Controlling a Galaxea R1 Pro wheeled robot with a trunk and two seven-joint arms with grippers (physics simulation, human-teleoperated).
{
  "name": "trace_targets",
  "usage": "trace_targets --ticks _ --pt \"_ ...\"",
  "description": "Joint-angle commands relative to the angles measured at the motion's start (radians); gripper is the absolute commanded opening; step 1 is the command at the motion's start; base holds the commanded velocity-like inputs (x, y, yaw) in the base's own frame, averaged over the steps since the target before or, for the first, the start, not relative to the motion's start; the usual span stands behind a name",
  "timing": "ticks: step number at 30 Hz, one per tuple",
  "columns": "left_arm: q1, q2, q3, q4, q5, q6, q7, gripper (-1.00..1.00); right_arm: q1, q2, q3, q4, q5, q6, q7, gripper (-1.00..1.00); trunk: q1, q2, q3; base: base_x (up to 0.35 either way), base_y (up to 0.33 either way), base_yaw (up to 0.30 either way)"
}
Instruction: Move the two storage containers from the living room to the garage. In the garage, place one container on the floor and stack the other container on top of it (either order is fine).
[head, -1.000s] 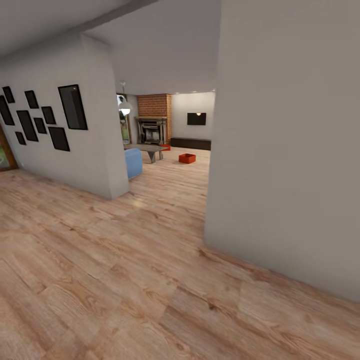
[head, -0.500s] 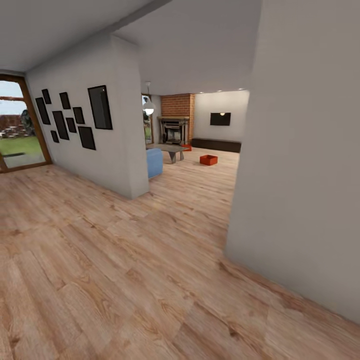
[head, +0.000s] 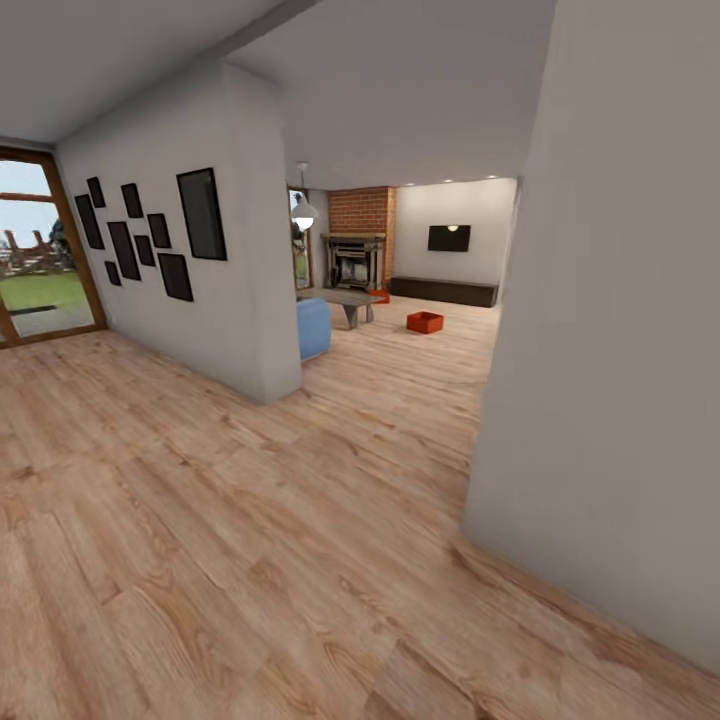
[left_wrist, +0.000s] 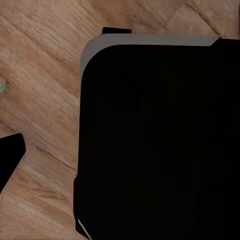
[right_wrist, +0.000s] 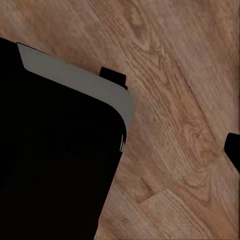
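1. Light wood plank flooring (head: 250, 540) runs from the near hallway into the living room (head: 420, 290) seen through the opening ahead.
2. A white wall (head: 620, 350) stands close on the right of the head view; a second white partition (head: 240, 300) on the left carries a cluster of black picture frames (head: 150, 235).
3. A glazed door with a wood frame (head: 40, 250) at far left looks onto grass.
4. At the far end of the living room stand a brick fireplace (head: 358, 245), a black wall TV (head: 449, 237) and a long dark low bench (head: 443, 291) beneath it.
5. A light blue sofa (head: 313, 328) edge shows just past the partition, with a grey coffee table (head: 349, 299) behind it and a pendant lamp (head: 304, 212) above.
6. One orange-red storage container (head: 425, 322) sits on the plank floor, between the coffee table and the bench.
7. A second orange-red shape (head: 379, 296) shows behind the table, too small to tell for certain.
8. Both wrist views show dark robot body (left_wrist: 155, 140) over wood planks; I cannot tell the state of either pincer.
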Motion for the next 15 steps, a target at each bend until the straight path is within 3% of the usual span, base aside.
trace_targets --ticks 1,15 --pt "0.0 0.0 0.0 0.0 0.008 -0.002 -0.001 1.0 -0.001 0.0 0.009 0.003 -0.01 -0.006 0.0 1.0 0.001 0.0 -0.001 0.322 0.0 0.0" --pt "0.0 0.0 0.0 0.0 0.008 -0.002 -0.001 1.0 -0.001 0.001 0.009 0.003 -0.007 -0.006 0.0 1.0 0.001 0.0 -0.001 0.322 0.0 0.0"
